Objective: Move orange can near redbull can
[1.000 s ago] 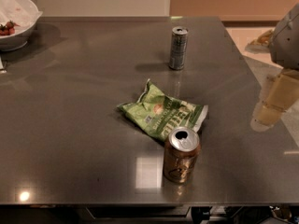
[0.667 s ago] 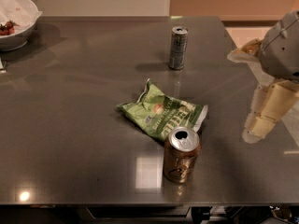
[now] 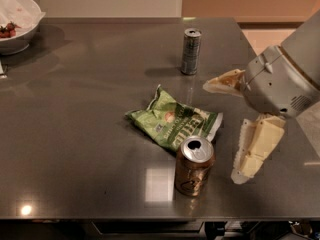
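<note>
Change over the last second: the gripper (image 3: 223,131) has swung in from the table's right edge. It now hangs just right of the orange can (image 3: 194,166), not touching it.

Its fingers (image 3: 255,149) are spread wide with nothing between them. One reaches out behind and to the right of the can, and the other points down at the can's right side.

- Orange can: upright and unmoved, on the near part of the table (image 3: 75,134).
- Chip bag (image 3: 172,124): unmoved, lying right behind the can, touching it or nearly so.
- Redbull can (image 3: 190,51): upright and unmoved, well behind the orange can, past the bag.

Judgement: this is the approach phase; no grasp has been made and the transfer has not begun. Next, the open fingers need to come around the can's body. The bag sits close enough that it may get nudged.
</note>
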